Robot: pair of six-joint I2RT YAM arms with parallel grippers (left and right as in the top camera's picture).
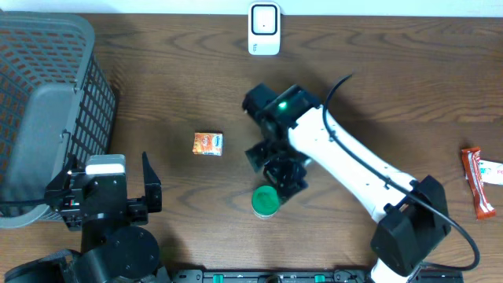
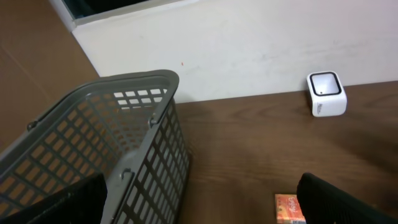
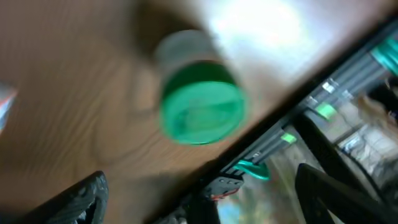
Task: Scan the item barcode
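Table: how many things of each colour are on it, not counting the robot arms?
Grey: 1, the basket
White: 2, the scanner and the packet beside the snack bar
Orange: 1, the small box
Green: 1, the jar with its green lid
Red: 1, the snack bar
Total: 6

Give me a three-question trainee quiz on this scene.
1. True or false: the right gripper is shut on the jar.
2. Which item lies nearest the basket? A) jar B) box C) snack bar
3. Name the white device at the table's far edge.

Key: 1. False, its jaws stand open with the jar ungripped. 2. B. 3. The scanner.
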